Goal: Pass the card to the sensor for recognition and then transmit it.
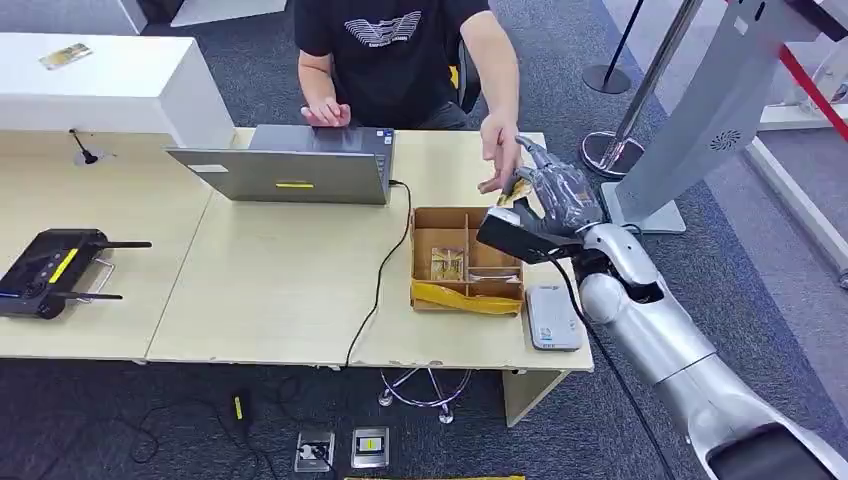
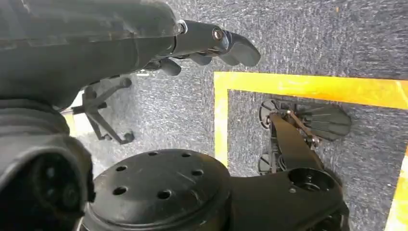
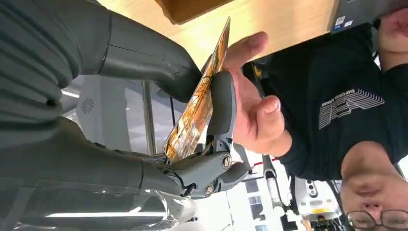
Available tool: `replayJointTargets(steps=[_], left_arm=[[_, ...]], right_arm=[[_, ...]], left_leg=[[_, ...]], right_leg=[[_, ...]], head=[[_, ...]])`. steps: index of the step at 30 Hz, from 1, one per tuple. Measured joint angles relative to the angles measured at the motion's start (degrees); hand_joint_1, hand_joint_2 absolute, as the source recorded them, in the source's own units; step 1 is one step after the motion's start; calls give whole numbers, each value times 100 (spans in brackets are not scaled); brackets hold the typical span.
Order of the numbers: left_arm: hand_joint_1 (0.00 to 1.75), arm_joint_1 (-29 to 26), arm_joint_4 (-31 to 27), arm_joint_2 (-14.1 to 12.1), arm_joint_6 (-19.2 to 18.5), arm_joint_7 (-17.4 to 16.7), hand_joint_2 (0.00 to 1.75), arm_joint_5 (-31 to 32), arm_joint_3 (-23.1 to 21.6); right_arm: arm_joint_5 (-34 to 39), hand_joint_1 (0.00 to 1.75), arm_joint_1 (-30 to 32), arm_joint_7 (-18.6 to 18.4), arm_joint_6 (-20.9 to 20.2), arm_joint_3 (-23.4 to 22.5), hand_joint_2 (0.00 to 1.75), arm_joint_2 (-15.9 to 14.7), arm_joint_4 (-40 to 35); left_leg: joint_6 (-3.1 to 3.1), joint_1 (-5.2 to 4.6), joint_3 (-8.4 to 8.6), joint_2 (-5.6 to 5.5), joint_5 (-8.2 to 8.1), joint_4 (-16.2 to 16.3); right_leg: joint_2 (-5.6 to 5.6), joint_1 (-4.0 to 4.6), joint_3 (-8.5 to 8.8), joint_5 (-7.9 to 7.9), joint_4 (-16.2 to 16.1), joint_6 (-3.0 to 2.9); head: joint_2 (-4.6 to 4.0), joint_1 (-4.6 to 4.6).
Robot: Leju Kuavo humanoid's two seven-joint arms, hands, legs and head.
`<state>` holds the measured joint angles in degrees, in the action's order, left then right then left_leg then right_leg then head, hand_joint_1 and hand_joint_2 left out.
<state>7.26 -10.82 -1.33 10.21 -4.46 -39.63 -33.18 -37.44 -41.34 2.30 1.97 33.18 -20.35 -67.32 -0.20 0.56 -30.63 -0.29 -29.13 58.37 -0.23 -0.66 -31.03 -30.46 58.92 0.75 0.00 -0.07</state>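
The fingers of the right hand pinch the card against the thick thumb, so the card stands on edge in the grip, beyond the far right corner of the cardboard box. A person's hand reaches in and touches the card's free end, apparently ready to take it. The card looks thin, light, stiff and glossy, so it would likely slip under a loose hold; its flat faces, near one short end, seem the best place to pinch, which leaves the other end free for the taker. The left hand hangs over the carpet, its fingers loosely curled and holding nothing.

The box sits on the bench, to the right of the laptop. Its dividers make several compartments: one holds a patterned card or packet, and a yellow strip lies along the near side. A small white device, probably the sensor, lies just beside the box's near right corner.
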Motion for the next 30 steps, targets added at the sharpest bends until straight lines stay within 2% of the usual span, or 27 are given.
replayJointTargets(steps=[8,9,10,11,17,24,27,30], left_arm=[[0,0,0,-37,-55,-11,0,-9,-133],[0,1,0,-39,-61,-11,0,-7,-148],[0,1,0,-42,-72,-11,0,-9,-164],[0,0,0,-42,-81,-11,0,-9,-168],[0,5,0,-46,-101,-11,0,-48,-253],[0,5,0,-66,-48,-11,0,-184,-308],[0,3,0,-70,-26,-11,0,-275,-308],[0,2,0,-74,-20,-31,0,-398,-310]], right_arm=[[-89,175,23,2,-11,-164,175,63,-50],[-100,5,23,2,-13,-179,175,66,-50],[-115,5,23,2,-13,-190,175,74,-50],[-135,0,26,7,-11,-201,0,81,-52],[-472,0,50,66,-210,-249,0,153,-59],[-732,0,156,-11,-186,-343,0,214,-247],[-717,0,274,-223,-379,-457,0,212,-481],[-425,0,461,-675,-887,-616,0,105,-1005]], left_leg=[[0,1,0,1,0,0],[0,1,0,1,0,0],[0,0,0,1,0,0],[0,1,0,1,0,0],[0,1,0,2,0,0],[-1,0,2,2,1,0],[-1,0,4,3,0,1],[-1,0,3,3,0,2]], right_leg=[[1,1,-1,0,0,0],[1,1,-1,0,1,0],[1,0,-1,0,1,0],[1,1,-1,0,0,0],[3,1,-2,0,0,0],[3,1,-2,0,0,0],[3,0,-2,0,-1,0],[3,0,-4,0,-1,0]], head=[[0,0],[0,2],[0,-2],[0,0],[0,0],[0,0],[0,0],[0,2]])
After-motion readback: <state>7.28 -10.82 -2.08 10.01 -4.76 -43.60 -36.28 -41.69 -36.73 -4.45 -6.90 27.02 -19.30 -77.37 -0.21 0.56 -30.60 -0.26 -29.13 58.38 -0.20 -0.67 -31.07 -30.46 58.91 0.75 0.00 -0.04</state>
